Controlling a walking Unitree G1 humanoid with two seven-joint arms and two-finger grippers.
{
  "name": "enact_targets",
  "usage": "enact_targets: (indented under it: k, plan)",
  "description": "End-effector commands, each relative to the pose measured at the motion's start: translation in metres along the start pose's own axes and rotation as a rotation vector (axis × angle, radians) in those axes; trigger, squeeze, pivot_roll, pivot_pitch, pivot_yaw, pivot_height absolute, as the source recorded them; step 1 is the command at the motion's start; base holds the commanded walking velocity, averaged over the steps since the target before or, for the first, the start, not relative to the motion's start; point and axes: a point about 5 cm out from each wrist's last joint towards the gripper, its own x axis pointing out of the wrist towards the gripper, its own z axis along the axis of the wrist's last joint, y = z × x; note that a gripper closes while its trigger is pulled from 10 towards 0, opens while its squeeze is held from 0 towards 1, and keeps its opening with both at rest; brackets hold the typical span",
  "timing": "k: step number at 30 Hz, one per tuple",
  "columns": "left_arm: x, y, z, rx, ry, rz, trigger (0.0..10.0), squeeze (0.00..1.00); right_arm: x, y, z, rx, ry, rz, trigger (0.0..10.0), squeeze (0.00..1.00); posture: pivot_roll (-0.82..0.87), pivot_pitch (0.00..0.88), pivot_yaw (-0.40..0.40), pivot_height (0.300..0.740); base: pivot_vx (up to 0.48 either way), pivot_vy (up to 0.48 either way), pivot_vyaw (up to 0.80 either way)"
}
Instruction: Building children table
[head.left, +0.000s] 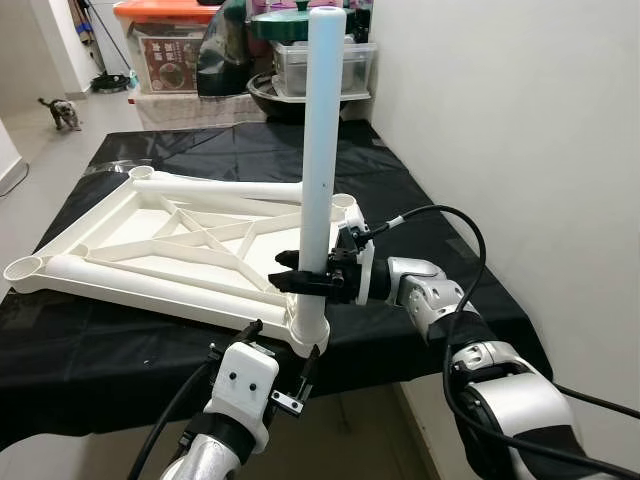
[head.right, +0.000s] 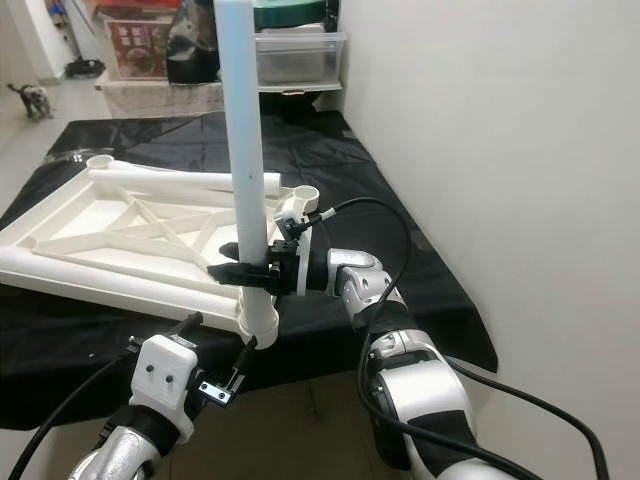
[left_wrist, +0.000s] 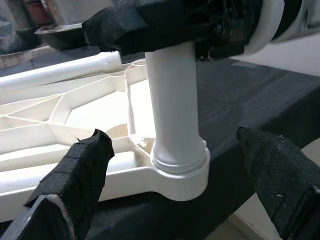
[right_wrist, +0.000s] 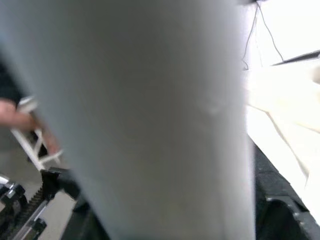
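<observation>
Standing upright in the near corner socket of the upturned white tabletop, the leg is clamped low on its shaft by the right gripper, whose black fingers close round it from the right. I judge the main risk to be a half-seated leg: if the clamp lets go before the base is pushed fully home, the tall tube could lean and topple off the near edge of the black-covered table, since the socket overhangs that edge. A sideways pull from the right arm could also drag the whole light frame. That arm reaches in level from the right, forearm roughly horizontal, wrist bent. The left gripper sits just in front of the socket, held level, its jaws spread wide with the leg base between them, touching nothing.
</observation>
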Motion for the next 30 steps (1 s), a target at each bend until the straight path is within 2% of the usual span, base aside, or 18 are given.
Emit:
enact_targets:
  k: [1, 3, 7, 9, 11, 12, 13, 14, 15, 16, 18, 19, 21, 22, 24, 28, 29, 30]
  plan:
    - [-0.001, -0.002, 0.0, -0.006, 0.003, -0.007, 10.0, 0.0, 0.004, 0.001, -0.003, 0.026, -0.007, 0.002, 0.0, 0.0, 0.05, 0.015, -0.052, 0.74, 0.0, 0.0, 0.0]
    - [-0.001, -0.002, -0.001, -0.005, 0.004, -0.007, 10.0, 0.0, 0.008, -0.007, -0.004, 0.002, 0.007, -0.142, 0.0, 0.0, 0.05, 0.015, -0.052, 0.74, 0.0, 0.0, 0.0]
    - [-0.002, -0.002, -0.001, -0.005, 0.006, -0.006, 10.0, 0.0, 0.007, -0.012, -0.005, -0.031, 0.012, -0.252, 0.0, 0.0, 0.05, 0.011, -0.053, 0.74, 0.0, 0.0, 0.0]
    - [-0.002, -0.002, -0.002, -0.004, 0.008, -0.003, 10.0, 0.0, 0.002, -0.023, -0.006, -0.065, 0.025, -0.484, 0.0, 0.0, 0.05, 0.011, -0.053, 0.74, 0.0, 0.0, 0.0]
    - [-0.002, -0.001, -0.002, -0.003, 0.009, -0.001, 10.0, 0.0, -0.006, -0.033, -0.006, -0.058, 0.027, -0.705, 0.0, 0.0, 0.05, 0.011, -0.053, 0.74, 0.0, 0.0, 0.0]
    - [-0.002, -0.001, -0.002, -0.003, 0.009, -0.001, 10.0, 0.0, -0.006, -0.033, -0.006, -0.058, 0.027, -0.705, 0.0, 0.0, 0.05, 0.011, -0.053, 0.74, 0.0, 0.0, 0.0]
    - [-0.002, -0.001, -0.002, -0.003, 0.009, -0.001, 10.0, 0.0, -0.01, -0.037, -0.006, -0.046, 0.026, -0.782, 0.0, 0.0, 0.05, 0.011, -0.053, 0.74, 0.0, 0.0, 0.0]
    - [-0.002, -0.001, -0.002, -0.005, 0.01, -0.002, 10.0, 0.0, -0.021, -0.043, -0.007, -0.033, 0.033, -0.949, 0.0, 0.0, 0.05, 0.011, -0.053, 0.74, 0.0, 0.0, 0.0]
    - [-0.002, -0.001, -0.002, -0.005, 0.01, -0.002, 10.0, 0.0, -0.021, -0.043, -0.007, -0.033, 0.033, -0.949, 0.0, 0.0, 0.05, 0.011, -0.053, 0.74, 0.0, 0.0, 0.0]
    - [-0.002, -0.001, -0.003, -0.005, 0.012, -0.002, 10.0, 0.0, -0.035, -0.049, -0.008, -0.014, 0.037, -1.146, 0.0, 0.0, 0.05, 0.01, -0.048, 0.74, 0.0, 0.0, 0.0]
    - [-0.002, -0.001, -0.004, -0.005, 0.016, -0.003, 10.0, 0.0, -0.055, -0.053, -0.011, 0.006, 0.034, -1.401, 0.0, 0.0, 0.04, 0.012, -0.048, 0.74, 0.0, 0.0, 0.0]
    - [-0.002, -0.001, -0.004, -0.005, 0.016, -0.003, 10.0, 0.0, -0.055, -0.053, -0.011, 0.006, 0.034, -1.401, 0.0, 0.0, 0.04, 0.012, -0.048, 0.74, 0.0, 0.0, 0.0]
    - [-0.002, -0.001, -0.005, -0.005, 0.02, -0.003, 10.0, 0.0, -0.063, -0.052, -0.018, 0.054, 0.012, -1.56, 0.0, 0.0, 0.04, 0.012, -0.048, 0.74, 0.0, 0.0, 0.0]
    - [-0.002, -0.001, -0.005, -0.005, 0.02, -0.003, 10.0, 0.0, -0.063, -0.052, -0.018, 0.054, 0.012, -1.56, 0.0, 0.0, 0.04, 0.012, -0.048, 0.74, 0.0, 0.0, 0.0]
    - [-0.003, -0.001, -0.005, -0.003, 0.022, -0.003, 10.0, 0.0, -0.055, -0.048, -0.03, 0.111, 0.004, -1.649, 0.0, 0.0, 0.05, 0.019, -0.049, 0.74, 0.0, 0.0, 0.0]
    - [-0.003, -0.001, -0.005, -0.001, 0.023, -0.003, 10.0, 0.0, -0.049, -0.045, -0.036, 0.129, 0.012, -1.685, 0.0, 0.0, 0.05, 0.019, -0.049, 0.74, 0.0, 0.0, 0.0]
    - [-0.003, 0.0, -0.005, -0.001, 0.023, -0.002, 10.0, 0.0, -0.029, -0.041, -0.037, 0.139, -0.019, -1.623, 5.3, 0.0, 0.05, 0.022, -0.051, 0.74, 0.0, 0.0, 0.0]
    - [-0.003, 0.0, -0.005, -0.001, 0.023, -0.002, 10.0, 0.0, -0.029, -0.041, -0.037, 0.139, -0.019, -1.623, 5.3, 0.0, 0.05, 0.022, -0.051, 0.74, 0.0, 0.0, 0.0]
